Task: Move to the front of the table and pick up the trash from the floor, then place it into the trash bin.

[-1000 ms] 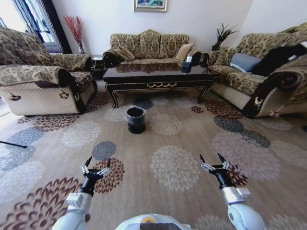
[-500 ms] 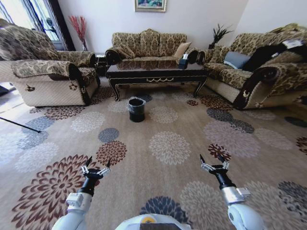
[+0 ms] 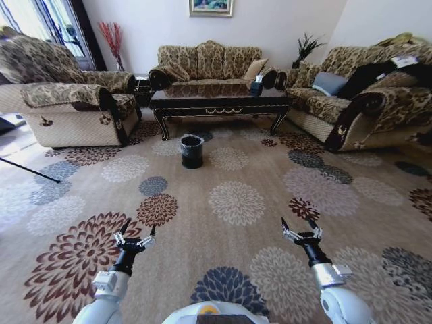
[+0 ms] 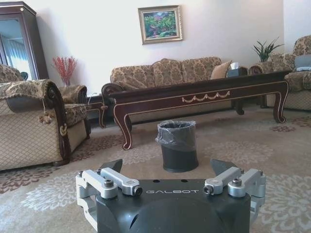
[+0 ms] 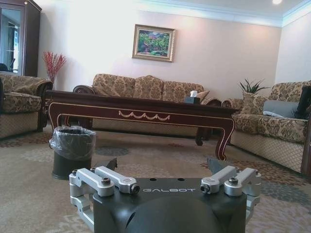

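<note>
The dark brown table [image 3: 219, 101] with gold trim stands far ahead across the flowered carpet. The black trash bin [image 3: 192, 150] with its clear liner sits on the carpet just in front of the table. Both wrist views look at them from low down: the table [image 4: 204, 90] and bin [image 4: 178, 145] from the left wrist, the table [image 5: 141, 104] and bin [image 5: 73, 150] from the right wrist. My left gripper [image 3: 135, 233] and right gripper [image 3: 299, 226] hang open and empty above the carpet close to me. The trash is out of view.
Patterned sofas ring the table: an armchair [image 3: 67, 108] on the left, a sofa [image 3: 209, 64] behind, another sofa [image 3: 358, 101] on the right. A tissue box [image 3: 256, 86] sits on the table. A thin dark rod [image 3: 27, 169] lies on the floor at left. Open carpet stretches toward the bin.
The whole picture has shifted: table, bin and sofas now sit higher and smaller, with more carpet showing, so the camera has moved. Both grippers keep their pose.
</note>
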Available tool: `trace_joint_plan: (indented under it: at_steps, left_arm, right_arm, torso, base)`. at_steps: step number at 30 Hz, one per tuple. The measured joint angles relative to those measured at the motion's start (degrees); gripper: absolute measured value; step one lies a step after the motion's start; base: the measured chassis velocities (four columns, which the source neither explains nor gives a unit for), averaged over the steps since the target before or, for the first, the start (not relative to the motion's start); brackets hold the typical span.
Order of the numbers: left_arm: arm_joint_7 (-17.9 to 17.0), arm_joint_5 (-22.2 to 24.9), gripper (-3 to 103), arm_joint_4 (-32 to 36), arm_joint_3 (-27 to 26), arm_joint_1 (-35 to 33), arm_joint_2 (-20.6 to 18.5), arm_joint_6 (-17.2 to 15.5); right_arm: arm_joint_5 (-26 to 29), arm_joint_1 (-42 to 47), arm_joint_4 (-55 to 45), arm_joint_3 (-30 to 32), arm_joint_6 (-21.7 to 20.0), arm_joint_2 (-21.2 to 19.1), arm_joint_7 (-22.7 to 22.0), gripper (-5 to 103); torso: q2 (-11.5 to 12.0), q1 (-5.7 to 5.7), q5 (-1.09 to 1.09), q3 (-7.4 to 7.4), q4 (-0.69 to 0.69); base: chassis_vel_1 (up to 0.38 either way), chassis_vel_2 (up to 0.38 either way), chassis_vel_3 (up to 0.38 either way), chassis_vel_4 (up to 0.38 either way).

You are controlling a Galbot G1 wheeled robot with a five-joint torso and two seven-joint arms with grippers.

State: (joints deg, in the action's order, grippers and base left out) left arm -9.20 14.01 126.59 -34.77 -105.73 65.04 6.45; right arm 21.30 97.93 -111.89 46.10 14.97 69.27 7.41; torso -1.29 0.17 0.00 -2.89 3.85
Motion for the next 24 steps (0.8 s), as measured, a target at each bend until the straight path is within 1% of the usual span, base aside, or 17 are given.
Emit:
trace_joint_plan:
  at_steps: [2,5,8,11,13,16,18,19,21,23,24]
  left_arm:
    - [0.00,0.00,100,0.00,0.00,0.00,0.00,0.00]
    - [0.00,0.00,100,0.00,0.00,0.00,0.00,0.00]
    - [0.00,0.00,100,0.00,0.00,0.00,0.00,-0.01]
    - [0.00,0.00,100,0.00,0.00,0.00,0.00,-0.01]
    - [0.00,0.00,100,0.00,0.00,0.00,0.00,-0.01]
    - [0.00,0.00,100,0.00,0.00,0.00,0.00,-0.01]
    - [0.00,0.00,100,0.00,-0.01,0.00,0.00,-0.01]
    - [0.00,0.00,100,0.00,0.00,0.00,0.00,-0.01]
    - [0.00,0.00,100,0.00,0.00,0.00,0.00,-0.01]
    - [0.00,0.00,100,0.00,0.00,0.00,0.00,-0.01]
    - [0.00,0.00,100,0.00,0.00,0.00,0.00,-0.01]
  right_arm:
    - [0.00,0.01,0.00,0.00,0.00,0.00,0.00,100]
    - [0.00,-0.03,0.00,0.00,0.00,0.00,0.00,100]
    - [0.00,-0.03,-0.01,0.00,0.00,0.00,0.00,100]
    - [0.00,-0.02,-0.01,0.00,0.00,0.00,0.00,100]
    - [0.00,-0.02,-0.01,0.00,0.00,0.00,0.00,100]
    - [0.00,-0.02,-0.01,0.00,0.00,0.00,0.00,100]
    - [0.00,-0.02,-0.01,0.00,0.00,0.00,0.00,100]
    - [0.00,-0.02,-0.01,0.00,0.00,0.00,0.00,100]
    - [0.00,-0.02,-0.01,0.00,0.00,0.00,0.00,100]
    - [0.00,-0.02,-0.01,0.00,0.00,0.00,0.00,100]
    - [0.00,-0.02,-0.01,0.00,0.00,0.00,0.00,100]
  torso:
    - [-0.22,0.00,0.00,-0.22,0.00]
    - [-1.19,0.05,0.00,-1.15,0.00]
    - [-1.66,0.08,0.00,-1.58,0.00]
    - [-2.64,0.22,0.00,-2.45,0.00]
    - [-2.88,0.26,0.00,-2.65,0.00]
    - [-3.86,0.36,0.00,-3.50,0.00]
    - [-4.03,0.38,0.00,-3.66,0.00]
    - [-4.55,0.45,0.00,-4.10,0.00]
    - [-5.06,0.55,0.00,-4.51,0.00]
    - [-5.22,0.60,0.00,-4.61,0.00]
    - [-5.66,0.74,0.00,-4.93,0.00]
  base:
    - [0.000,0.000,0.000,0.000]
    - [0.000,0.000,0.000,0.000]
    - [0.000,0.000,0.000,0.000]
    - [0.000,0.000,0.000,0.000]
    - [0.000,0.000,0.000,0.000]
    - [0.000,0.000,0.000,0.000]
    - [0.000,0.000,0.000,0.000]
    - [0.000,0.000,0.000,0.000]
    - [0.000,0.000,0.000,0.000]
    - [0.000,0.000,0.000,0.000]
    - [0.000,0.000,0.000,0.000]
